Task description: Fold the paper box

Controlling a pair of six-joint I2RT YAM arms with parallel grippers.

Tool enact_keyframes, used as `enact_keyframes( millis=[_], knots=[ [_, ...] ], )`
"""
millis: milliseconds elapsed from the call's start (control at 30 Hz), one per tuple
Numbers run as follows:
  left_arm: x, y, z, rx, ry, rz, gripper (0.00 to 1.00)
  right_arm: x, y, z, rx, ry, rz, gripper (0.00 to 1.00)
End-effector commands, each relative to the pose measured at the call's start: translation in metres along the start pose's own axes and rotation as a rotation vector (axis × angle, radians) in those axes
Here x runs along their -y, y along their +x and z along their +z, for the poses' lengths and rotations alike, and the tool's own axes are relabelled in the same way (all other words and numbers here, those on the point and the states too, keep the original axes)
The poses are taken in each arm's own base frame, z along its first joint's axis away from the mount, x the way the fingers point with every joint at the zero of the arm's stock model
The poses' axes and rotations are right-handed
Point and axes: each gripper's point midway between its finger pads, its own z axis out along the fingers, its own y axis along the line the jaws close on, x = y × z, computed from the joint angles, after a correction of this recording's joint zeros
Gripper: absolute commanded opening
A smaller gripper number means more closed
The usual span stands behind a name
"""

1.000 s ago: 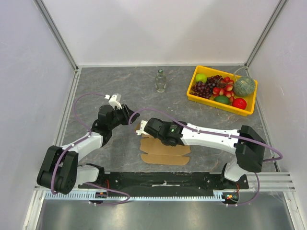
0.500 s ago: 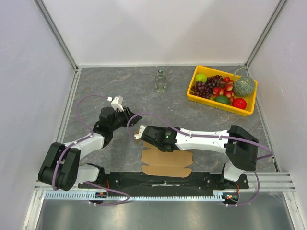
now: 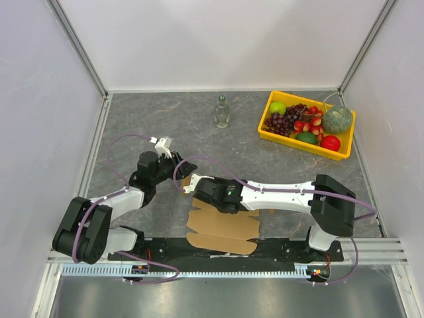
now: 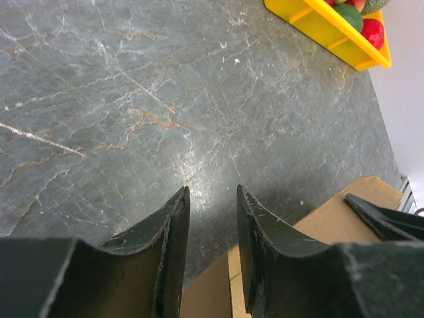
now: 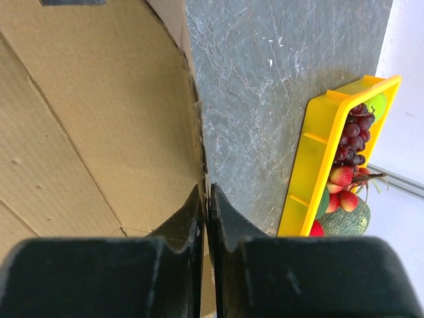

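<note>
Grey marble table [image 3: 165, 126] | left fingers [image 4: 169, 265] part-open | right fingers [image 5: 189, 225] pinching paper box [image 5: 86, 119] edge

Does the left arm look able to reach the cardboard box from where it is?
Probably yes: the left gripper is open right beside the cardboard box, with nothing between them.

The left arm [image 3: 122, 197] and right arm [image 3: 278, 193] have white shells, black joints, looping purple cables [image 3: 126, 138] and 2 black tapered fingers [image 4: 173, 252] each.
</note>
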Motion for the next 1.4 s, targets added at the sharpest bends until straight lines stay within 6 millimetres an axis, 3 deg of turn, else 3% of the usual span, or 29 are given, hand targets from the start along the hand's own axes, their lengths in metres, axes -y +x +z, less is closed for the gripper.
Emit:
enact_keyframes(
  millis=[0,333,600,700,800,900,1000,1200,1367],
  knots=[
    [0.014,0.003,-0.007,0.017,0.076,0.013,0.41,0.003,-0.001,-0.004,0.016,0.034,0.073,0.11],
    [0.015,0.024,-0.024,0.040,0.118,0.004,0.41,0.021,0.002,-0.023,0.084,0.042,0.076,0.09],
    [0.014,0.026,-0.036,0.092,0.113,0.002,0.41,0.025,0.006,-0.023,0.103,0.007,0.112,0.10],
    [0.017,0.011,-0.047,0.175,0.088,-0.011,0.41,0.032,0.013,-0.019,0.092,-0.002,0.153,0.09],
    [0.023,-0.018,-0.060,0.292,0.055,-0.003,0.42,0.035,0.019,-0.017,0.097,-0.035,0.196,0.08],
    [0.037,-0.048,-0.078,0.392,0.043,0.031,0.45,0.039,0.019,-0.018,0.117,-0.059,0.234,0.07],
    [0.046,-0.063,-0.087,0.422,0.032,0.068,0.44,0.042,0.017,-0.020,0.137,-0.075,0.256,0.03],
    [0.057,-0.054,-0.074,0.318,0.094,0.065,0.02,0.036,0.007,-0.022,0.194,-0.140,0.270,0.00],
    [0.062,-0.051,-0.068,0.294,0.127,0.072,0.02,0.031,-0.004,-0.029,0.270,-0.223,0.296,0.00]
  ],
)
